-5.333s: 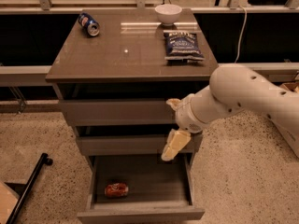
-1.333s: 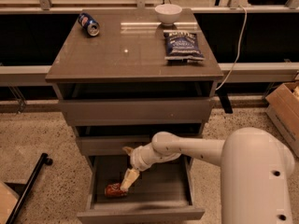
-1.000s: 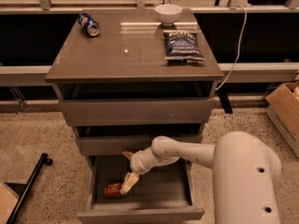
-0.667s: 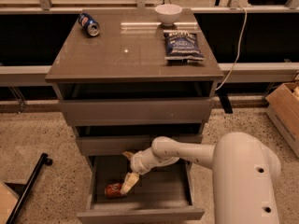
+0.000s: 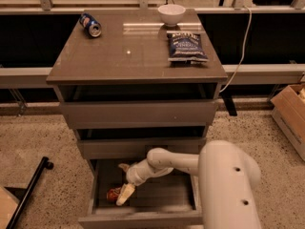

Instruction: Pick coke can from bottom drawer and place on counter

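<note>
In the open bottom drawer, toward its front left corner, our gripper meets the coke can, lying on its side just left of it. Our gripper is open. The counter lies above.

Big white arm fills the lower right. Its forearm stretches out to the left, narrowing into the wrist. There the wrist bends over, and the gripper points down and left, sitting low, left of centre.
</note>
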You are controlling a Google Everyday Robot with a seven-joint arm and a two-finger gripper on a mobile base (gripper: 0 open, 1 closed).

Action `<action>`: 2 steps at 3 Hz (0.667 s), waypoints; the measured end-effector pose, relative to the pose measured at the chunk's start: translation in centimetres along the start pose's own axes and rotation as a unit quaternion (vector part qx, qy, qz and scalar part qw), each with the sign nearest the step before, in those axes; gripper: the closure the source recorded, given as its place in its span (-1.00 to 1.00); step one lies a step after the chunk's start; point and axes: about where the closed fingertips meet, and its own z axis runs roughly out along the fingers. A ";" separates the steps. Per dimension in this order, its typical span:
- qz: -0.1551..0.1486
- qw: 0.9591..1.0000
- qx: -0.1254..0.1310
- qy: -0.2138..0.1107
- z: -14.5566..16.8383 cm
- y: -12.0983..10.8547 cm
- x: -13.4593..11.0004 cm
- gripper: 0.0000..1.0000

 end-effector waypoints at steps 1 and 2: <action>0.014 1.000 -0.018 -0.007 3.8 -0.6 2.0 -1.00; 0.039 0.999 -0.028 -0.021 7.3 -1.4 4.7 -1.00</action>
